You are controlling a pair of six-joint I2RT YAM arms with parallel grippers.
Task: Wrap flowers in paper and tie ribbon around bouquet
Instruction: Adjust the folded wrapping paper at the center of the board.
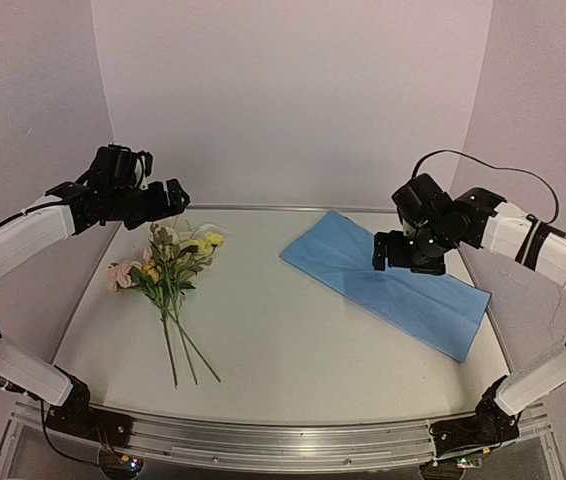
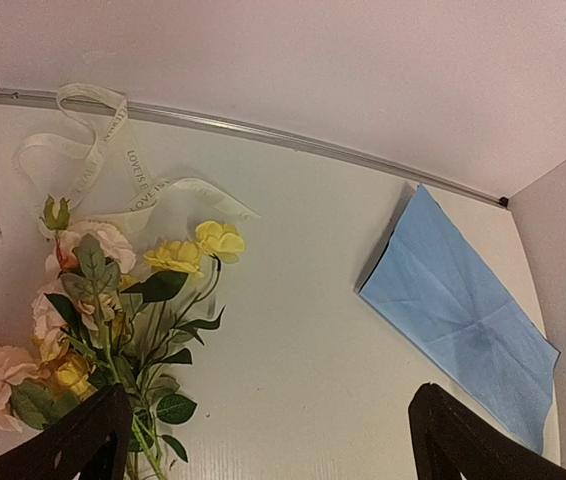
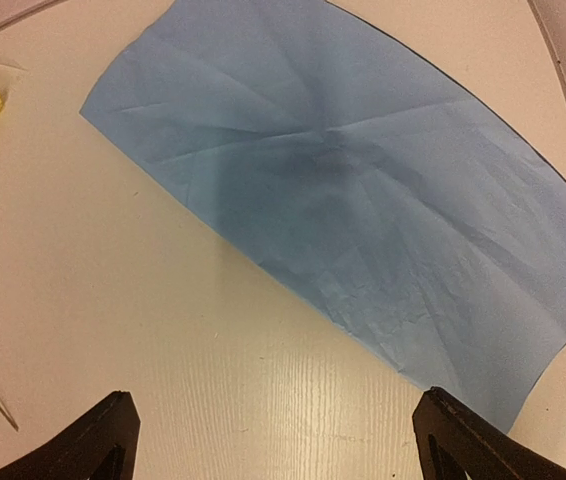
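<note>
Both arms are held above the table (image 1: pixel 293 350) with nothing in hand: the left gripper (image 1: pixel 171 196) stands fully open over the heads of the flowers (image 1: pixel 168 265), and the right gripper (image 1: pixel 403 255) stands fully open over the paper (image 1: pixel 388 280). The flowers lie at the left, blooms to the far side and stems trailing toward the near edge. The paper lies flat at the right, set diagonally and well apart from the flowers. The ribbon (image 2: pixel 93 150) is looped loosely at the far left corner, just behind the blooms and touching them. The step in hand is judged to be the transfer of the flowers onto the paper. It is advised that the stems be pinched together just below the leaves, where they are bunched, since the bare ends splay apart. The ribbon should be watched for snagging on the blooms. The paper is thin and creased, so it should be pinned by the right gripper while the flowers are laid across it. Count: one bunch of flowers, about three stems discernible; one paper sheet; one ribbon; two grippers.
</note>
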